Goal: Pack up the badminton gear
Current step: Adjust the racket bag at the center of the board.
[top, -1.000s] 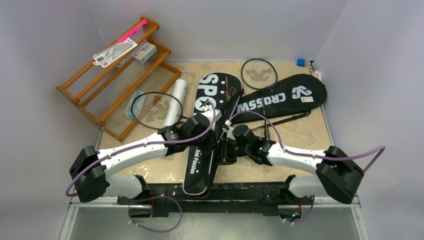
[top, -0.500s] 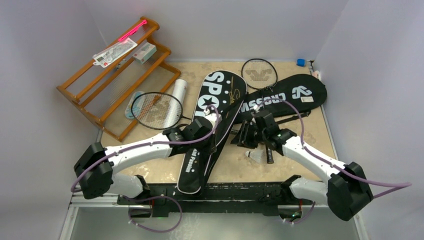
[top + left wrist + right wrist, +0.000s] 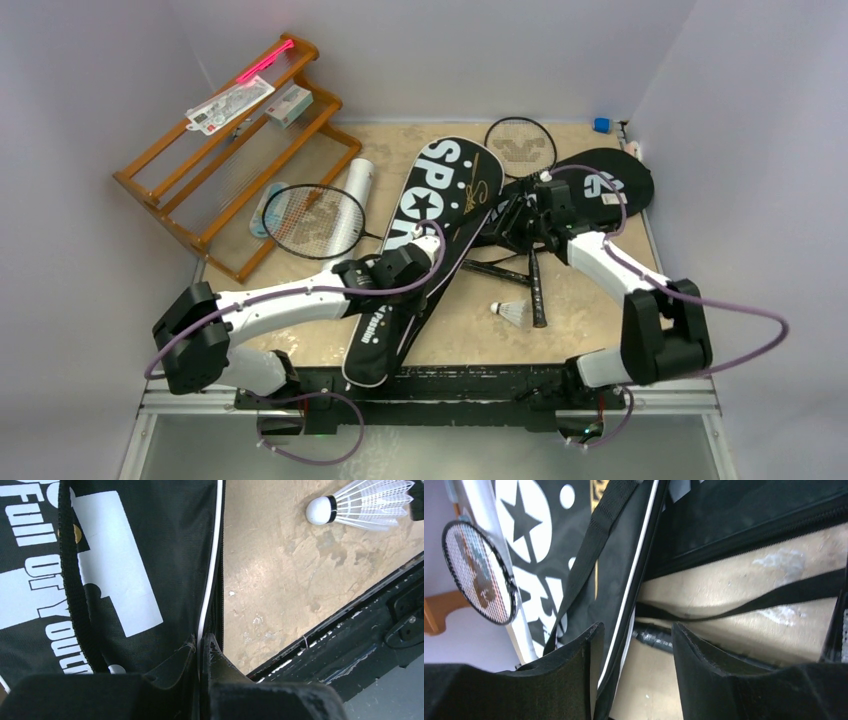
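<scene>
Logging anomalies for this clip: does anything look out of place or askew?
A shuttlecock lies loose on its side on the bare table, beside a racket handle. The left bag lies askew, overlapping the right bag.

Off-task items: orange rack [image 3: 135, 180] at bench [image 3: 600, 320] far-left corner, tilted against the left wall. Card [image 3: 230, 105] and white carton [image 3: 289, 104] lie on its upper rails, pink strip [image 3: 265, 62] above them. Small blue item [image 3: 601, 124] in far-right corner.
</scene>
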Controlling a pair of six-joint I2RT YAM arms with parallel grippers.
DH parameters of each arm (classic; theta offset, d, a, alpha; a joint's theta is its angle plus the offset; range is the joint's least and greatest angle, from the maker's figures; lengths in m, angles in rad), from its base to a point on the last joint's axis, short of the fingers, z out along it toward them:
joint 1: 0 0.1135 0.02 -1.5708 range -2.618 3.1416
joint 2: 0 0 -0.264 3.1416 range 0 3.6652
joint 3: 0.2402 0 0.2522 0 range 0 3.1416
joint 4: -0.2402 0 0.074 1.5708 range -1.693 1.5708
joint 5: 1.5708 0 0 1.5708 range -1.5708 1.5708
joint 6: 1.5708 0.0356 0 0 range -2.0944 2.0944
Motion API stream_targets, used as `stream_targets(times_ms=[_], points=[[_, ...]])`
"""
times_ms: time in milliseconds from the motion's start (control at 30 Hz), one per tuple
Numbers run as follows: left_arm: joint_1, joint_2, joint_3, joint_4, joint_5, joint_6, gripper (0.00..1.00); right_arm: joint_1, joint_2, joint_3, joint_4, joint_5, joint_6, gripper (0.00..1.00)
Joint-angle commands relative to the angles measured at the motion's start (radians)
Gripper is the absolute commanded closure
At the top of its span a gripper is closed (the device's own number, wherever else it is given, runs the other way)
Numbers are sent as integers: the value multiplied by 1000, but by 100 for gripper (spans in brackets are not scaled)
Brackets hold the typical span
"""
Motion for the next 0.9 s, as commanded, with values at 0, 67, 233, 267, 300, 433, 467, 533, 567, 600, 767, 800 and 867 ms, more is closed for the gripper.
stream_targets(times_ms=[0, 67, 233, 267, 300, 433, 467, 533, 567, 600, 767, 800, 867], points=[[-5, -20, 22, -38, -87, 24, 99, -27, 101, 47, 147, -63, 30, 46], [-8, -28, 20, -40, -97, 27, 96, -29, 155, 69, 175, -78, 33, 46], [-37, -28, 34, -45, -135, 58, 89, -30, 273, 122, 238, -132, 18, 48], [-44, -22, 42, -51, -149, 62, 88, -30, 291, 133, 246, -137, 13, 48], [-52, -16, 50, -60, -161, 67, 88, -29, 308, 146, 255, -139, 7, 48], [-83, 14, 84, -92, -228, 79, 83, -29, 367, 194, 248, -183, 3, 62], [-90, 17, 90, -94, -240, 86, 79, -28, 372, 197, 253, -195, 5, 70], [-105, 21, 101, -96, -270, 96, 69, -27, 356, 197, 259, -191, 10, 82], [-112, 20, 108, -98, -281, 102, 65, -25, 341, 192, 258, -191, 14, 84], [-119, 21, 114, -99, -293, 110, 61, -25, 323, 189, 254, -196, 18, 87], [-152, 57, 176, -128, -358, 128, 40, -20, 224, 194, 154, -185, -3, 89], [-161, 71, 189, -136, -369, 129, 38, -20, 207, 190, 138, -182, -7, 89], [-176, 98, 208, -146, -397, 128, 37, -19, 179, 178, 125, -188, -13, 89]])
